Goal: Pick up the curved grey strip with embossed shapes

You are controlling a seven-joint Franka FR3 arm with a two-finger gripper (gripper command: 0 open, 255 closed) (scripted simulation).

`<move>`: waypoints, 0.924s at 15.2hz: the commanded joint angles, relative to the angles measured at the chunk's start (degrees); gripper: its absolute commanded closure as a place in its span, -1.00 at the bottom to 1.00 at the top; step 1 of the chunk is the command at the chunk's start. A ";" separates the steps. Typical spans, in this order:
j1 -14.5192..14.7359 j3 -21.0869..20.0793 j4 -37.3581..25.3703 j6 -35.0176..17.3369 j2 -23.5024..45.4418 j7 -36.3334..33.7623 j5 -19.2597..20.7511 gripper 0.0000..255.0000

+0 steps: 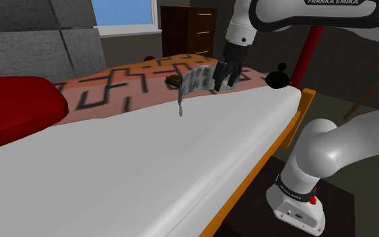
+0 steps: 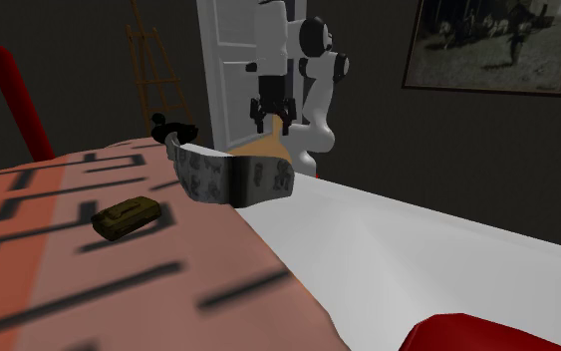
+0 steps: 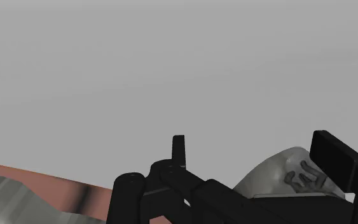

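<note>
The curved grey strip (image 1: 196, 79) stands on its long edge on the bed, just where the orange blanket (image 1: 127, 84) with its blocky black maze pattern meets the smooth white sheet (image 1: 147, 161). It is a thin, stiff-looking band that bends in an arc, its face covered with darker raised shapes; in the second exterior view it (image 2: 218, 177) turns a sharp corner partway along. The all-black gripper (image 1: 225, 82) hangs at the strip's end nearest the arm, on the shoulder view's right, with its fingers apart. In the wrist view the strip's pale, embossed end (image 3: 285, 172) lies just inside one blocky finger (image 3: 336, 159); whether they touch cannot be told. A small olive-brown rectangular block (image 2: 127, 216) with a moulded top lies flat on the blanket, near the strip. A black rounded object (image 1: 278, 79) sits at the bed's far edge beyond the gripper. A plump, glossy red pillow (image 1: 16, 101) rests at the shoulder view's left, and an orange frame rail (image 1: 248, 182) edges the mattress.
</note>
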State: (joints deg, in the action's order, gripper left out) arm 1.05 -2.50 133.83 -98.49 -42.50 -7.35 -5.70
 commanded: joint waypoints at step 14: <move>-11.06 -11.24 -24.60 -5.18 28.77 -44.67 0.38 -1.00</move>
State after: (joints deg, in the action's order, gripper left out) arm -9.30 -13.08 110.85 -102.95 -16.06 -48.05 -5.78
